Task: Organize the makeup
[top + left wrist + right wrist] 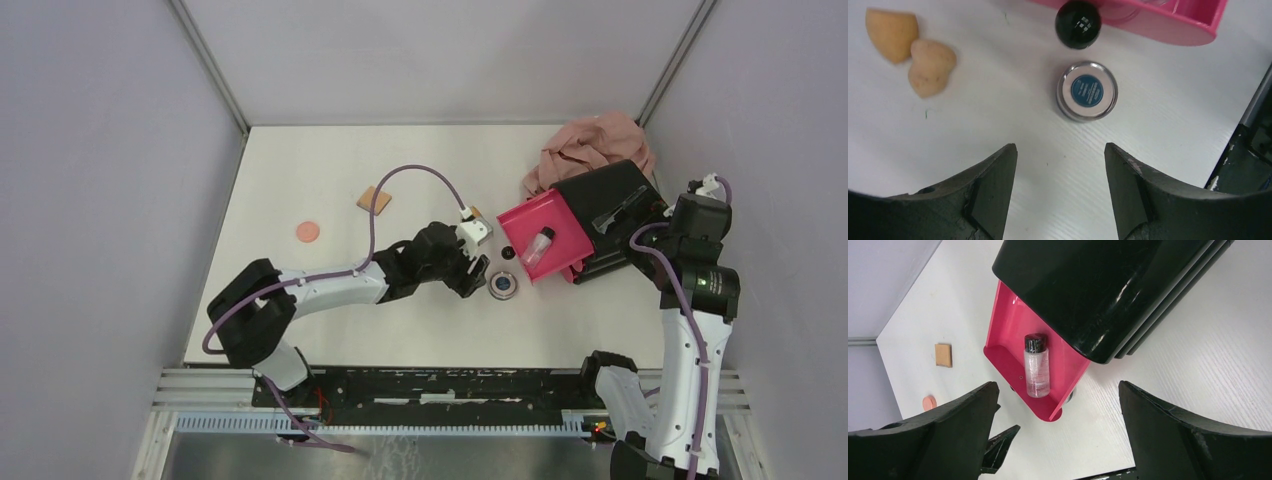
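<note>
Left gripper (1060,150) jaws apart, empty, just short of round silver compact (1087,90) on bench (1173,125); right gripper (1057,385) spread wide, empty; vial (1036,367) lies flat lengthwise in magenta drawer (1012,315), cap toward black box (1123,290)

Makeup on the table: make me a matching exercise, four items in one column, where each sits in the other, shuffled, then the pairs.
1. clear vial
2. silver compact
3. tan square pad
4. salmon puff

A. on the table, just ahead of the open left hand
B. leftmost item in the top view
C. lying in the pulled-out magenta drawer
D. right of the puff, farther from the arms

Pairs: 1-C, 2-A, 3-D, 4-B
</note>
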Robot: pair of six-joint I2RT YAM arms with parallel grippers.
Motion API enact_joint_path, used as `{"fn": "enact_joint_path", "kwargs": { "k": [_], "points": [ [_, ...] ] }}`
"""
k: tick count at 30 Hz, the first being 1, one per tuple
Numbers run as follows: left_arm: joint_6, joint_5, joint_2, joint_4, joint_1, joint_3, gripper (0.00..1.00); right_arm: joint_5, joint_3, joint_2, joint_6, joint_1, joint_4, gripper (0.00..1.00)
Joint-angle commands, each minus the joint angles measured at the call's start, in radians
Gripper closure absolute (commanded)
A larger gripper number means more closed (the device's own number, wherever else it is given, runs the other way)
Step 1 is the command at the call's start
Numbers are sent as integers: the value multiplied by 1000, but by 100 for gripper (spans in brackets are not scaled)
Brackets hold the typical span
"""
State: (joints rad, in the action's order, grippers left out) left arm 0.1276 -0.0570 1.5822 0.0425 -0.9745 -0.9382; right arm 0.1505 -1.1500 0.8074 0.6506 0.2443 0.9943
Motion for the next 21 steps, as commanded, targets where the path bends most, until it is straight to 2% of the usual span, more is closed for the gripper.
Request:
{"fn": "enact_joint_path", "kwargs": {
  "k": [1, 4, 9, 21],
  "points": [
    [-203, -84, 11, 297, 2, 15, 29, 13, 6, 1, 2, 3, -48, 3],
    [-258, -114, 75, 303, 2, -35, 29, 11, 3, 2, -7, 4, -42, 3],
    [-336, -157, 177, 216, 4, -147, 33, 10, -5, 6, -11, 4, -34, 3],
    [-324, -195, 274, 245, 12, -236, 39, 23, -7, 22, -5, 3, -44, 3]
  ]
}}
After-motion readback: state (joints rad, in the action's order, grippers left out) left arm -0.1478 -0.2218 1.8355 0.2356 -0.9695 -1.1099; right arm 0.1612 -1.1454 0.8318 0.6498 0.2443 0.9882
